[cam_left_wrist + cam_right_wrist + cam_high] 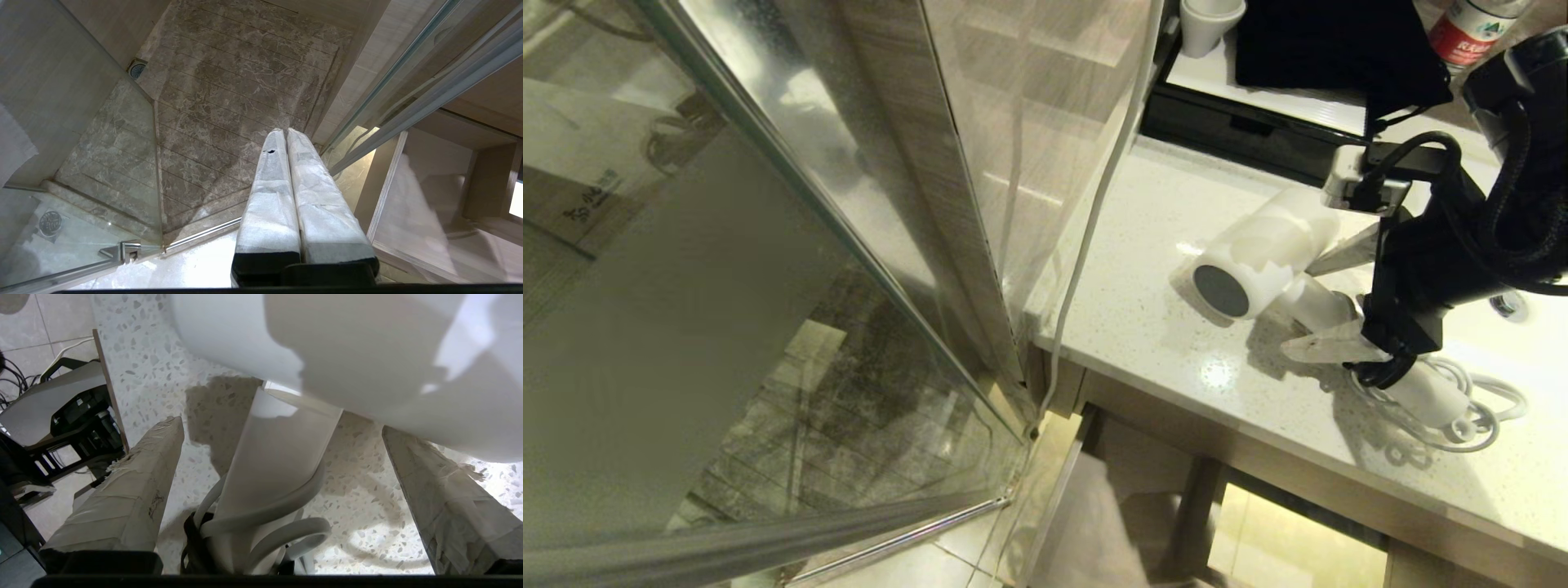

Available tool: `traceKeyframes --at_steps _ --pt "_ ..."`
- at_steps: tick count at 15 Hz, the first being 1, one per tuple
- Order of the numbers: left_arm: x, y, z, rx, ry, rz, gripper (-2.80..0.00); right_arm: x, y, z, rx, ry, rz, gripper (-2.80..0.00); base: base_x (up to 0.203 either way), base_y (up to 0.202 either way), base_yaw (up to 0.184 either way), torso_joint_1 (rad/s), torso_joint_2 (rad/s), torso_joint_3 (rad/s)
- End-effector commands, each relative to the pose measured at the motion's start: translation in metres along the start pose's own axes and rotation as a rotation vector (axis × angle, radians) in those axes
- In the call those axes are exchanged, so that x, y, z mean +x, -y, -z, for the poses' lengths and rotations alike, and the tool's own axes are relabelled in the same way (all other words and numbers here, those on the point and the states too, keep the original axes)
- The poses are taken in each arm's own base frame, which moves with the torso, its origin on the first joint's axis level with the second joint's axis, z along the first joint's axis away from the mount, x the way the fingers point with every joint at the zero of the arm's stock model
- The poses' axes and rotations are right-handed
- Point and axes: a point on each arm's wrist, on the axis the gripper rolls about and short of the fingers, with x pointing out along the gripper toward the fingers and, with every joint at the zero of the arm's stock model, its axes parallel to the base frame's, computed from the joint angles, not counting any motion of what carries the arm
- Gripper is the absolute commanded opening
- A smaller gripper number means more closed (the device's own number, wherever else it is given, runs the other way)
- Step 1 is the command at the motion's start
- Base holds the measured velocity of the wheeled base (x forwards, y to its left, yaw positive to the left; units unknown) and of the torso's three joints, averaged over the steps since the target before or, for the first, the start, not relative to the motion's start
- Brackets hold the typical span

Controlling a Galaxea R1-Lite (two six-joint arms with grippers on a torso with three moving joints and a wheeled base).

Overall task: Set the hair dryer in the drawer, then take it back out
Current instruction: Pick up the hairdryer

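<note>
Jaws of the right gripper stand wide apart astride the dryer's handle, not clamped; the left gripper hangs parked over the shower floor, jaws together. Dryer lies on the bench, right of centre in the head view, cord coiled at the handle's end. Judged light, rigid, smooth plastic, likely slippery; grip mid-handle, clear of the trailing cord.

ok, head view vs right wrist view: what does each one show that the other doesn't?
Head only: the dryer's dark grey end, a shower glass panel, a black tray, a cup and a bottle.
Right wrist only: a black stand on the floor past the counter edge.
Both: the right gripper open astride the dryer handle, the coiled cord and the speckled counter.
</note>
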Motion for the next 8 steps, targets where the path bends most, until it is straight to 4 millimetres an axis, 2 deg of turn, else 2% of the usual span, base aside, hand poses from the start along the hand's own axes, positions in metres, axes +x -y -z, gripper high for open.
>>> traceKeyframes --at_steps 1,8 --pt "0.0001 0.0 0.0 0.0 -0.001 0.0 -2.8 0.0028 0.0005 0.0003 -0.002 -0.006 -0.006 0.0 0.0 0.0 0.0 0.0 0.0 0.0" --pt "0.0001 0.0 0.0 0.0 -0.001 0.0 -2.8 0.0091 0.0035 -0.0001 -0.001 -0.009 0.008 0.0 0.0 0.0 0.0 0.0 0.0 0.0"
